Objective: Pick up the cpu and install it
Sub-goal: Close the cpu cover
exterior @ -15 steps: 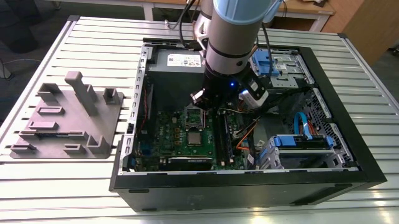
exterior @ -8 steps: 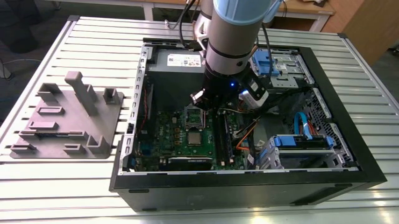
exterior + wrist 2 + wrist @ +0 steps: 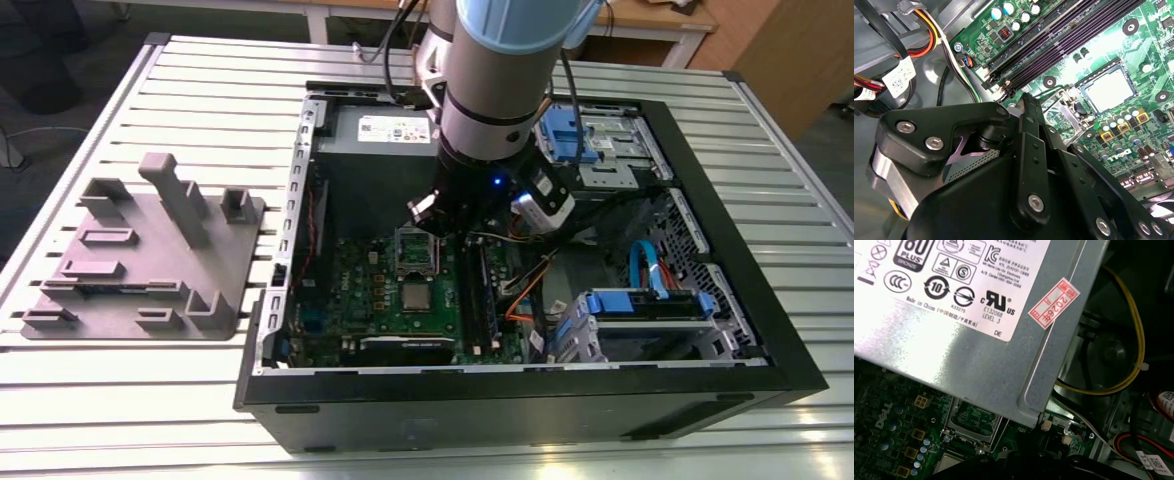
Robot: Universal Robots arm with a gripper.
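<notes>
The cpu [image 3: 418,297] lies flat in its socket on the green motherboard [image 3: 354,280] inside the open computer case. It is a small silvery square, also seen in the second wrist view as the cpu [image 3: 1108,89]. The metal socket frame [image 3: 416,250] stands upright just behind it. My gripper [image 3: 445,215] hangs above the board, a little behind the frame and apart from the cpu, with nothing seen in it. Its black body, the gripper [image 3: 1026,107], covers the near half of the second wrist view.
The black case's wall [image 3: 534,395] rings the board. A power supply [image 3: 979,315] sits at the back, with blue drive bays [image 3: 647,305] and cables [image 3: 534,285] on the exterior view's right. A grey moulded fixture plate [image 3: 147,255] stands on the slatted table [image 3: 134,400] at the left.
</notes>
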